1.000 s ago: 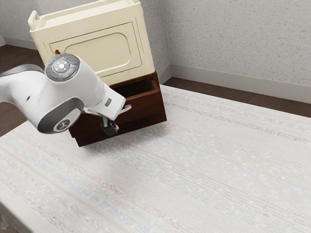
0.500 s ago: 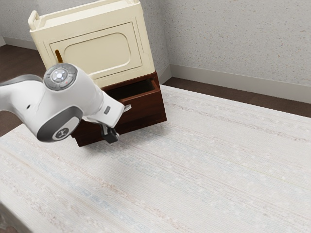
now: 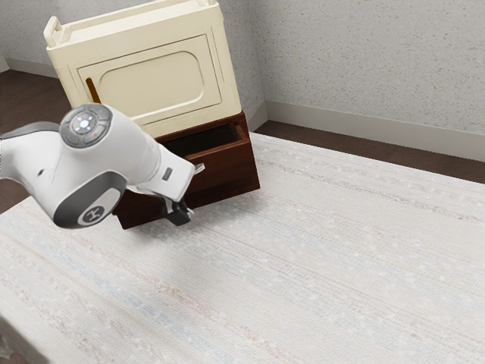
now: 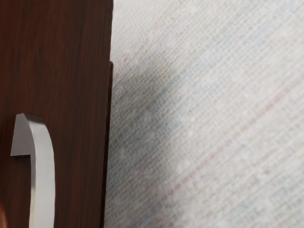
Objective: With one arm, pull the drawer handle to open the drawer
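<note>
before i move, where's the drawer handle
The silver handle is on the dark drawer front in the wrist view; from outside, its end juts past my white hand, toward the exterior view's right.

A curved silvery handle [image 4: 43, 166] stands out from a dark brown wooden front [image 4: 61, 61]; pale woven cloth [image 4: 228, 114] lies beyond its edge. A soft shadow [image 4: 147, 104] falls across the cloth.

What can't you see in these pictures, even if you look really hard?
- Drawer's bottom: exterior view, hidden by its front and dark shadow.
- Handle's far end: wrist view, cut off by the lower edge. In the exterior view, my arm covers part of it.
- Inside the cream box: exterior view, hidden by its door.
- Reddish thing: wrist view, cut off by the left edge, too blurred to name.
</note>
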{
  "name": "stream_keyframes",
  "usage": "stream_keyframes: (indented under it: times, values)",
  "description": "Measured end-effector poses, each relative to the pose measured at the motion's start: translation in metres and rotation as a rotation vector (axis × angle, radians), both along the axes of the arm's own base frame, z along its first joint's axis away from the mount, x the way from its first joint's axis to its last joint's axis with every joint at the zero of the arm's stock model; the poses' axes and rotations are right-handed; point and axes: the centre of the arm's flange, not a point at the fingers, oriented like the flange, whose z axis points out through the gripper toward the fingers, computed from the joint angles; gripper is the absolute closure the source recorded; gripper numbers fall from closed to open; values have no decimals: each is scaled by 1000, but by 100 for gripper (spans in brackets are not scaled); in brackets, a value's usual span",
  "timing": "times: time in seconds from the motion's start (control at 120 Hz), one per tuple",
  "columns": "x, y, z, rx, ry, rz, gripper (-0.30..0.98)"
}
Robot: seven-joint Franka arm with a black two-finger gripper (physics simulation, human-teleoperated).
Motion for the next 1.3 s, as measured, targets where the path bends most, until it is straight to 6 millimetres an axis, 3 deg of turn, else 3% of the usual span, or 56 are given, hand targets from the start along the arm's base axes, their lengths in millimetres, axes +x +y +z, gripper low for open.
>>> stream_keyframes:
  times: [0.267, 0.642, 0.892, 1.008, 1.133, 1.3]
  values:
    - [1, -13, 0, -28, -3, 1, 0]
    - [0, -39, 26, -30, -2, 47, 0]
    - [30, -59, 38, -116, 60, -10, 0]
    - [16, -48, 48, -96, 76, 28, 0]
    - [12, -43, 35, -94, 126, 65, 0]
    - [12, -8, 24, -118, 157, 150, 0]
